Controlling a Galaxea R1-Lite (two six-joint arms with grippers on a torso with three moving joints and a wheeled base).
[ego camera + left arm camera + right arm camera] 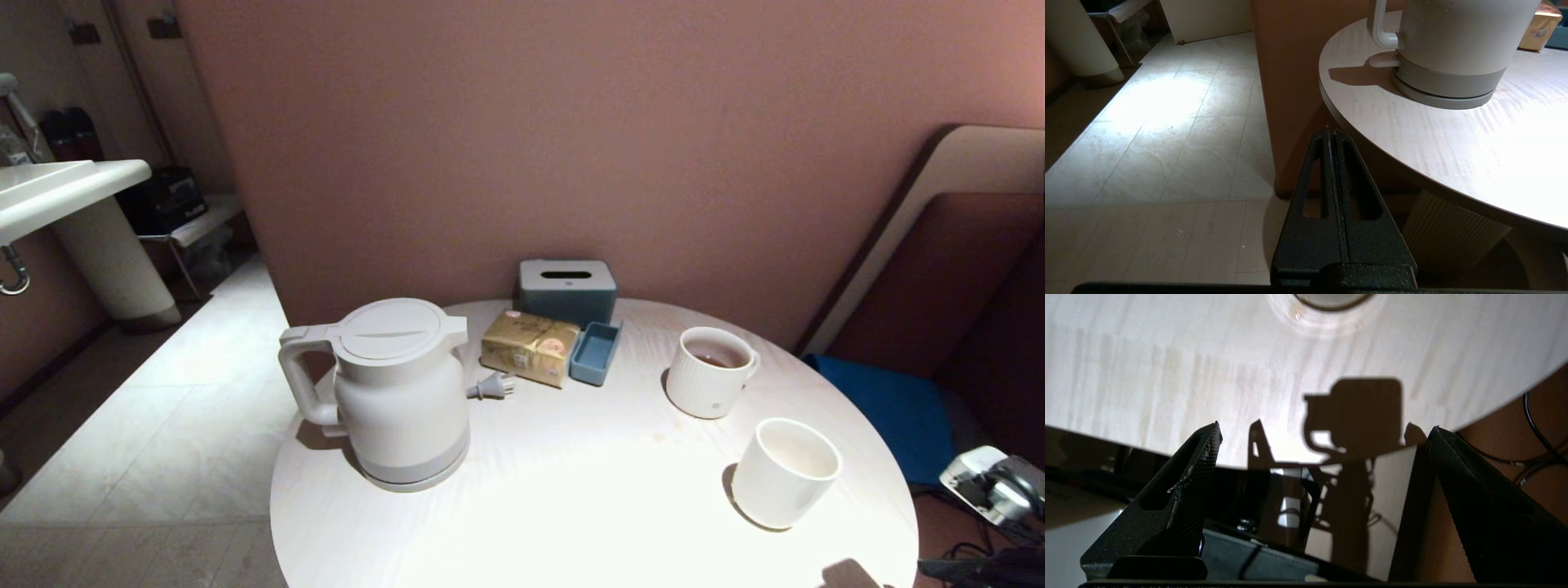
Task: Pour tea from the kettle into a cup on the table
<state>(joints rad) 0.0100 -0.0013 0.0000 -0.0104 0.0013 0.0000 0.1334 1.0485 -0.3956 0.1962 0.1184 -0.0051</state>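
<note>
The kettle [392, 392] is sitting on the worktop's [571, 490] left side, handle pointing left, nearest the left end effector [1332, 132], which is pinched closed; the right end effector [1323, 435] is gaping wide, empty, near the cup [785, 472].

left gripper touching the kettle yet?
Apart. The left wrist view shows the left gripper shut, off the table edge over the floor, with bare tabletop between it and the kettle.

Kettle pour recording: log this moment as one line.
kettle: upright on table, untouched | cup: no tea visible | left gripper: shut, off table edge | right gripper: open, empty, near table edge
</note>
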